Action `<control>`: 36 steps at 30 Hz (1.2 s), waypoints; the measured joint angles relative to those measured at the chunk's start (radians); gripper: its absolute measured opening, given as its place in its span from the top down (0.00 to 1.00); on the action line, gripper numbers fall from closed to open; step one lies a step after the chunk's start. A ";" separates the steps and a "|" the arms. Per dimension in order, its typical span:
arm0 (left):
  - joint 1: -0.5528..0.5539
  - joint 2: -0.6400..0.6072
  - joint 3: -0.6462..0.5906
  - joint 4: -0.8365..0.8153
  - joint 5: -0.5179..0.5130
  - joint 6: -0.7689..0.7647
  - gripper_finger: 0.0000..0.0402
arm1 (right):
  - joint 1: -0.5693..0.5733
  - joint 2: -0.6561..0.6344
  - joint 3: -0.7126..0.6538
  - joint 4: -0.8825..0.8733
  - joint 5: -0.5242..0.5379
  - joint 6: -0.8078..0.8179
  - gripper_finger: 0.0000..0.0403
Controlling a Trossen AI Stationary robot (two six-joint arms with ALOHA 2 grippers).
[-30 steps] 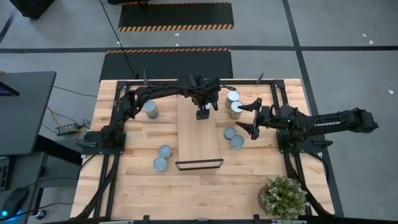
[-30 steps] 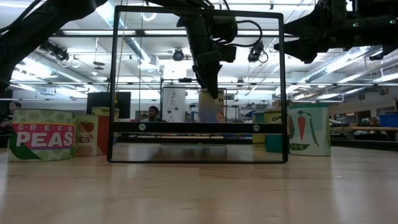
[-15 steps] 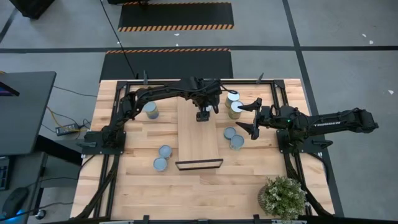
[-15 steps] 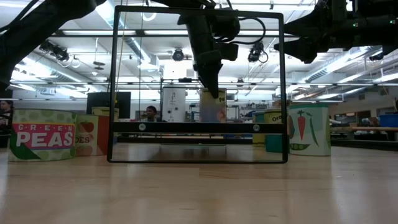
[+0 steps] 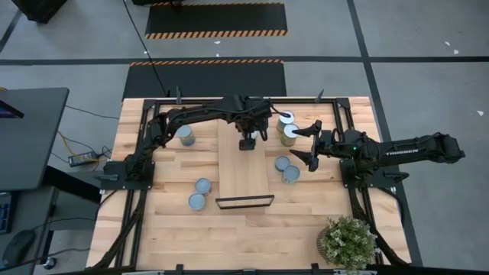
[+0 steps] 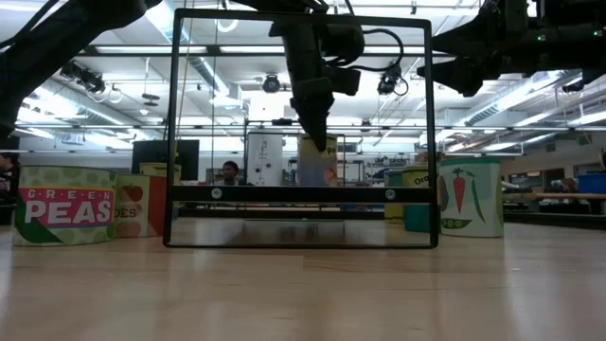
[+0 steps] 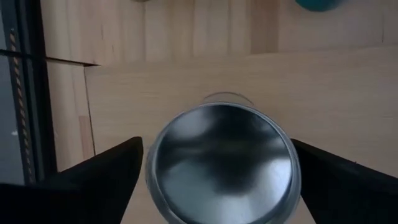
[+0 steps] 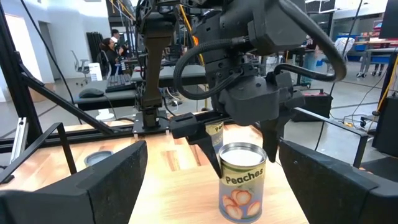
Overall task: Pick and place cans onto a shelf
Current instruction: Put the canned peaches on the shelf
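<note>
My left gripper (image 5: 247, 142) hangs over the far end of the shelf (image 5: 244, 172) and is open around a can with a silvery top (image 7: 221, 162). In the low view the can (image 6: 317, 159) shows behind the shelf's black frame (image 6: 301, 194), whose bar hides the can's bottom. My right gripper (image 5: 304, 143) is open and empty to the right of the shelf. The same can, labelled Peaches, is upright ahead of its fingers. Other cans stand on the tabletop at the left (image 5: 184, 135), front left (image 5: 200, 193) and right (image 5: 286, 169). My left gripper has the can's round side wall (image 7: 151, 168) between its two open fingers, one on each opposite side. The fingers come from above and point down, and the can stands upright under them. Whether its bottom rests on the shelf cannot be told.
Two cans (image 5: 288, 126) stand close to the right of my left arm's wrist. A green peas can (image 6: 64, 204) and a carrot-printed can (image 6: 464, 196) flank the frame in the low view. A potted plant (image 5: 348, 241) stands at the front right corner.
My left gripper has opened a little wider around the can, which stays upright over the shelf's far end.
</note>
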 joint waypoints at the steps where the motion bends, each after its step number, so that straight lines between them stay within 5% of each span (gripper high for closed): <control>1: 0.000 0.000 0.000 -0.006 0.000 0.000 0.01 | 0.000 0.000 0.000 0.000 0.000 0.000 0.08; 32: -0.077 0.000 0.168 -0.090 0.028 0.034 0.00 | 0.000 0.000 0.000 -0.008 0.000 0.000 0.08; 36: -0.122 0.000 0.168 -0.101 -0.133 0.075 0.00 | 0.000 0.000 0.000 -0.008 0.000 0.000 0.08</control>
